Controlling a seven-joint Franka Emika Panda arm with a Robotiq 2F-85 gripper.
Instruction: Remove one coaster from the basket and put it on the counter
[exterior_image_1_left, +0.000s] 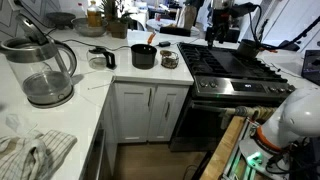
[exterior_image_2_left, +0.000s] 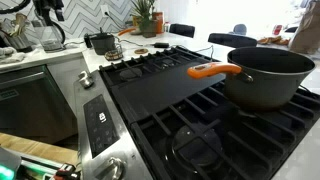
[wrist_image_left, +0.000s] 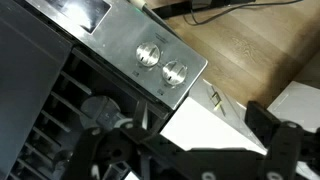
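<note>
The basket (exterior_image_1_left: 169, 62) is a small dark round holder on the white counter (exterior_image_1_left: 95, 92), between the black pot (exterior_image_1_left: 143, 58) and the stove. Brownish coasters (exterior_image_1_left: 169, 56) lie stacked in it; I cannot tell them apart at this size. My gripper (wrist_image_left: 180, 140) shows in all three views. It is open with nothing between its dark fingers (wrist_image_left: 272, 135), and it hangs over the stove's front corner, far from the basket. A white link of my arm (exterior_image_1_left: 288, 115) shows at the lower right of an exterior view.
A glass kettle (exterior_image_1_left: 40, 70) stands on the near counter beside a crumpled cloth (exterior_image_1_left: 35, 155). The gas stove (exterior_image_1_left: 230, 65) has knobs (wrist_image_left: 160, 62) on its steel front. A large pot with an orange handle (exterior_image_2_left: 265, 75) sits on a burner. Below me are white cabinets (wrist_image_left: 215, 125) and wood floor.
</note>
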